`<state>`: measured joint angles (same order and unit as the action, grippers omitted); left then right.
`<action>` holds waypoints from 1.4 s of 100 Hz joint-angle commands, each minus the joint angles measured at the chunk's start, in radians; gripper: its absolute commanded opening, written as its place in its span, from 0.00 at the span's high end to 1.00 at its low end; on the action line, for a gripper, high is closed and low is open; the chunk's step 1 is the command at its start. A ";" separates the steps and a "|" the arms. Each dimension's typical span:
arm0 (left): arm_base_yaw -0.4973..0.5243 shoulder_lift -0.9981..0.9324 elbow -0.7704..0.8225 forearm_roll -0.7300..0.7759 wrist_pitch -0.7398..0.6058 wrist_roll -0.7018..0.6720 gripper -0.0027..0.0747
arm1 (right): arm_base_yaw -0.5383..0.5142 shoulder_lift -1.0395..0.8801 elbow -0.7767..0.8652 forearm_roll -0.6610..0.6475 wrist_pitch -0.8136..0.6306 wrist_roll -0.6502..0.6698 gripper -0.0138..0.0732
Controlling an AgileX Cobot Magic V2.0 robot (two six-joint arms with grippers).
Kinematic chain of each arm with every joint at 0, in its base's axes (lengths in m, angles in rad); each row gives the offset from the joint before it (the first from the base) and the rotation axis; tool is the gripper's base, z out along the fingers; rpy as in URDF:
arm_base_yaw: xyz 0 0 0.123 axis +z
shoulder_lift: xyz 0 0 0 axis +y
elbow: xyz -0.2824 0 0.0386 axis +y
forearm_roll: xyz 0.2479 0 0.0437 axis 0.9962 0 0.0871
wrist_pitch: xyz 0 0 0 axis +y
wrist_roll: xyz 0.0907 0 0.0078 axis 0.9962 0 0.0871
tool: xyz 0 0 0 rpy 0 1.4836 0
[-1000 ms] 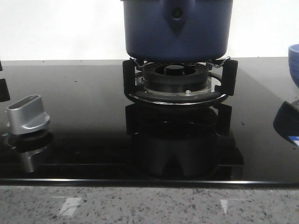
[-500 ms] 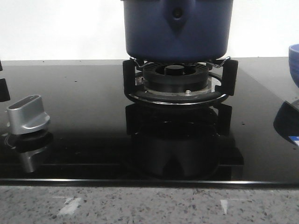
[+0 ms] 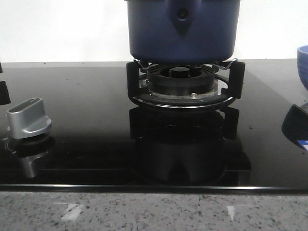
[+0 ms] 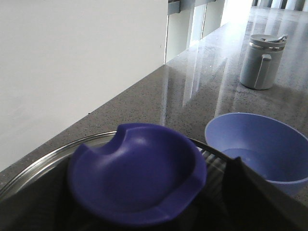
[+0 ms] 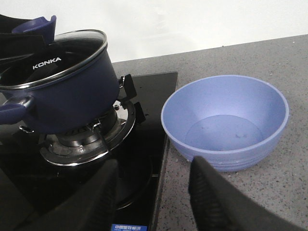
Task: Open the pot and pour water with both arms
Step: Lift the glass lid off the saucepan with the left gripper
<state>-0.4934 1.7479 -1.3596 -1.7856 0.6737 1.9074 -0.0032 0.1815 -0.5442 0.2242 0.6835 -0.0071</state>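
Note:
The dark navy pot (image 3: 183, 33) stands on the gas burner (image 3: 183, 84), its top out of the front view. In the right wrist view the pot (image 5: 62, 96) carries its glass lid (image 5: 53, 53). My left gripper (image 4: 139, 211) is at the lid's blue knob (image 4: 137, 173). Black fingers (image 4: 260, 197) close in beneath the knob on both sides, and the lid's steel rim (image 4: 43, 161) shows behind. My right gripper (image 5: 151, 197) is open and empty. It hangs over the cooktop's edge, between the burner and the light blue bowl (image 5: 226, 120).
The light blue bowl (image 4: 260, 144) sits on the speckled counter right of the black glass cooktop (image 3: 86, 125). A silver control knob (image 3: 29, 118) stands at the cooktop's front left. A grey lidded jug (image 4: 262, 60) is farther along the counter. A white wall runs behind.

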 commanded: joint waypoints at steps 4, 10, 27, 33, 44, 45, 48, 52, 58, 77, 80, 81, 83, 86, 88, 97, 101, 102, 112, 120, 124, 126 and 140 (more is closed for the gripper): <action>-0.008 -0.048 -0.034 -0.087 0.074 -0.007 0.36 | -0.005 0.020 -0.023 -0.002 -0.095 -0.007 0.48; -0.008 -0.048 -0.034 -0.087 0.072 -0.007 0.40 | -0.005 0.020 -0.023 -0.002 -0.095 -0.007 0.48; -0.008 -0.048 -0.034 -0.087 0.072 -0.007 0.53 | -0.005 0.020 -0.023 -0.002 -0.095 -0.007 0.48; -0.008 -0.048 -0.034 -0.087 0.072 -0.007 0.59 | -0.005 0.020 -0.023 -0.002 -0.095 -0.007 0.48; -0.008 -0.048 -0.034 -0.087 0.072 -0.007 0.67 | -0.005 0.020 -0.023 -0.002 -0.095 -0.007 0.48; -0.008 -0.048 -0.034 -0.087 0.072 -0.007 0.68 | -0.005 0.020 -0.023 -0.002 -0.095 -0.007 0.48; -0.008 -0.048 -0.034 -0.087 0.072 -0.007 0.69 | -0.005 0.020 -0.023 -0.002 -0.093 -0.007 0.48; -0.008 -0.048 -0.034 -0.087 0.070 -0.007 0.71 | -0.005 0.020 -0.023 -0.002 -0.093 -0.007 0.48; -0.008 -0.048 -0.034 -0.087 0.070 -0.007 0.74 | -0.005 0.020 -0.023 -0.002 -0.093 -0.007 0.48; -0.008 -0.048 -0.034 -0.087 0.070 -0.007 0.77 | -0.005 0.020 -0.023 -0.002 -0.093 -0.007 0.48; -0.008 -0.048 -0.034 -0.087 0.070 -0.007 0.77 | -0.005 0.020 -0.023 -0.002 -0.093 -0.007 0.48; -0.008 -0.048 -0.034 -0.087 0.070 -0.007 0.77 | -0.005 0.020 -0.023 -0.002 -0.093 -0.007 0.48; -0.008 -0.048 -0.034 -0.087 0.070 -0.007 0.77 | -0.005 0.020 -0.023 -0.002 -0.093 -0.007 0.48; -0.008 -0.048 -0.034 -0.087 0.070 -0.007 0.76 | -0.005 0.020 -0.023 -0.002 -0.093 -0.007 0.48; -0.008 -0.048 -0.034 -0.087 0.070 -0.007 0.76 | -0.005 0.020 -0.023 -0.002 -0.093 -0.007 0.48; -0.008 -0.048 -0.034 -0.087 0.072 -0.007 0.74 | -0.005 0.020 -0.023 -0.002 -0.093 -0.007 0.48; -0.008 -0.048 -0.034 -0.087 0.072 -0.007 0.72 | -0.005 0.020 -0.023 -0.002 -0.093 -0.007 0.48; -0.008 -0.048 -0.034 -0.087 0.072 -0.007 0.72 | -0.005 0.020 -0.023 -0.002 -0.093 -0.007 0.48; -0.008 -0.048 -0.034 -0.087 0.072 -0.007 0.72 | -0.005 0.020 -0.023 -0.002 -0.093 -0.007 0.48; -0.008 -0.048 -0.034 -0.087 0.072 -0.007 0.72 | -0.005 0.020 -0.023 -0.002 -0.093 -0.007 0.48; -0.008 -0.048 -0.034 -0.087 0.072 -0.007 0.72 | -0.005 0.020 -0.023 -0.002 -0.093 -0.007 0.48; -0.008 -0.048 -0.034 -0.087 0.072 -0.007 0.72 | -0.005 0.020 -0.023 -0.002 -0.093 -0.007 0.48; -0.008 -0.048 -0.034 -0.087 0.072 -0.007 0.71 | -0.005 0.020 -0.023 -0.002 -0.093 -0.007 0.48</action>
<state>-0.4934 1.7479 -1.3603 -1.7856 0.6844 1.9007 -0.0032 0.1815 -0.5442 0.2242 0.6709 -0.0071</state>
